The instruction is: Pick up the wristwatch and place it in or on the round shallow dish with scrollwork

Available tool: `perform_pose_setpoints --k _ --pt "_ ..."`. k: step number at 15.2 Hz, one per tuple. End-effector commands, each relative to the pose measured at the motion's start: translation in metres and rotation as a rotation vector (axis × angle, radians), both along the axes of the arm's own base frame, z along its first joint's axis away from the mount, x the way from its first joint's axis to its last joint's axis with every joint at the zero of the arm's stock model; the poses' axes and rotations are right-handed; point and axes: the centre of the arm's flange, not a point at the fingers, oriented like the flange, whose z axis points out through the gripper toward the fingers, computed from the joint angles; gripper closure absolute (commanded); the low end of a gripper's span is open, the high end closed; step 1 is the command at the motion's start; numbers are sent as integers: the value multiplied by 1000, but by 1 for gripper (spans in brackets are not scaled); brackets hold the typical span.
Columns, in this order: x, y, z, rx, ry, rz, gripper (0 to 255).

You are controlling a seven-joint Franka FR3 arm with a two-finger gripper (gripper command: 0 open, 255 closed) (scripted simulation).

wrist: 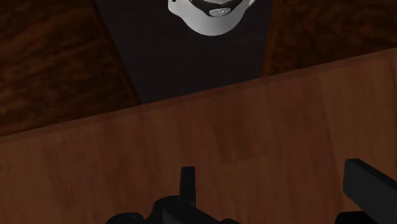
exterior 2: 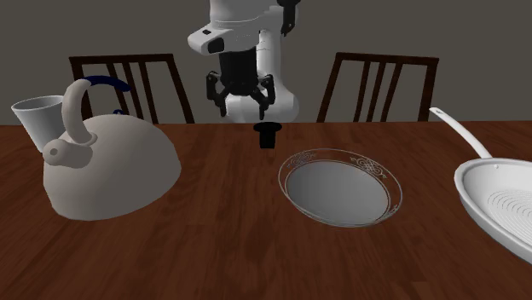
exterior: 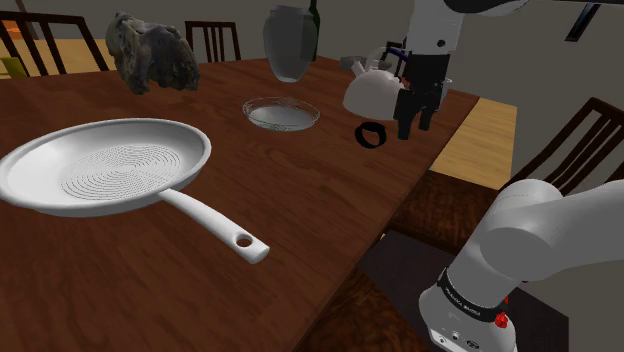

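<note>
Wristwatch (exterior: 372, 134) lies on the tabletop (exterior: 300, 220) near its edge; it is just beside the tool (exterior: 417, 127), toward the shoulder view's left, not between the fingers; band curled into a loop, so no clear long axis. Dish (exterior: 281, 114) sits farther off on that same side; kettle (exterior: 375, 92) close behind the wristwatch. Tool points straight down, fingers spread, holding nothing; forearm upright above it. Judgement: short sideways shift over the wristwatch, then descent.
</note>
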Motion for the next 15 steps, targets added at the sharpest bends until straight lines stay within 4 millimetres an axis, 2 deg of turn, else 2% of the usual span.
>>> perform_pose_setpoints --k 1,9,15 --pt "0 0 0 0 0 0 0" --pt "44 55 43 43 -166 -119 0" --pt "44 56 12 43 -166 -119 0"
